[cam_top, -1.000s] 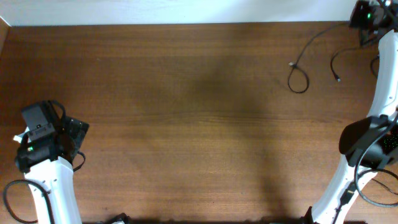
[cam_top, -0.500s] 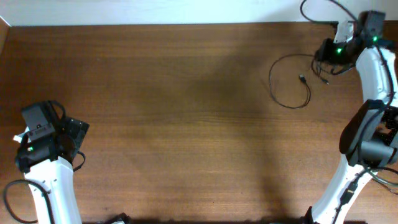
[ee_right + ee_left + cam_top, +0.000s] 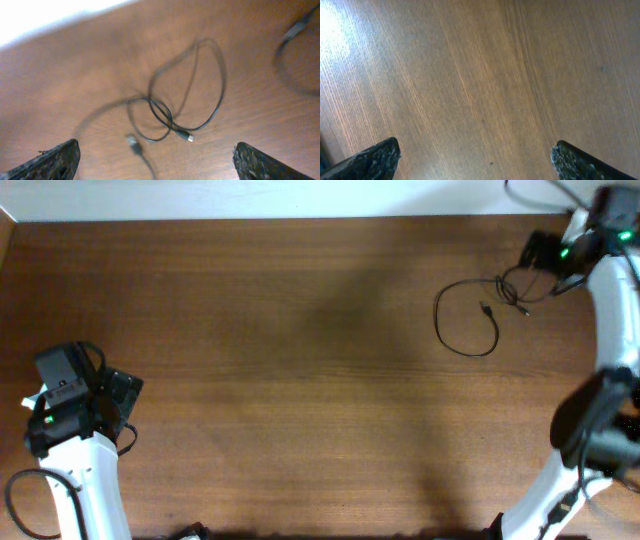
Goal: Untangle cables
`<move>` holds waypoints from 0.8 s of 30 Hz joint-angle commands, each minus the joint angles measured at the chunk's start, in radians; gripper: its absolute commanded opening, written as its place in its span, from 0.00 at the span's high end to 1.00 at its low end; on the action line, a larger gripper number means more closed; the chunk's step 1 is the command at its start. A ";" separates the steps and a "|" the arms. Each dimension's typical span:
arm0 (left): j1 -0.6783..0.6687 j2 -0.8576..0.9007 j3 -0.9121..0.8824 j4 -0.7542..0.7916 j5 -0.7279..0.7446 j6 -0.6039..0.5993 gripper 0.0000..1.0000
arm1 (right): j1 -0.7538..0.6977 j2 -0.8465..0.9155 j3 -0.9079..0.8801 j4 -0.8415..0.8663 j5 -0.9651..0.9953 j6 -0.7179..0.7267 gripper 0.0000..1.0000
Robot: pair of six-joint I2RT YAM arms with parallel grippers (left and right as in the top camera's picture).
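This looks like a robotics lab bench, not a home or shop. A plain wood-grain table (image 3: 300,380) stands against a bare white wall (image 3: 250,195). Two white robot arms reach in from its near edge, the left arm (image 3: 88,480) and the right arm (image 3: 612,310). Each shows a small green light (image 3: 45,418). Thin black cables (image 3: 465,320) lie loose on the top.

A brown wood-grain table (image 3: 300,380) fills the view, a white band (image 3: 250,198) along its far edge.
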 commanded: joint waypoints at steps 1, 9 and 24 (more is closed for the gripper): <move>0.005 -0.008 0.003 0.002 0.000 -0.009 0.01 | 0.037 -0.267 0.095 -0.002 0.009 0.025 0.02; 0.005 -0.008 0.003 0.001 0.000 -0.009 0.01 | 0.040 -0.588 0.100 0.006 0.009 0.025 0.02; -0.002 -0.010 0.003 0.167 0.435 0.227 0.01 | 0.041 -0.767 0.100 -0.257 -0.128 0.026 0.02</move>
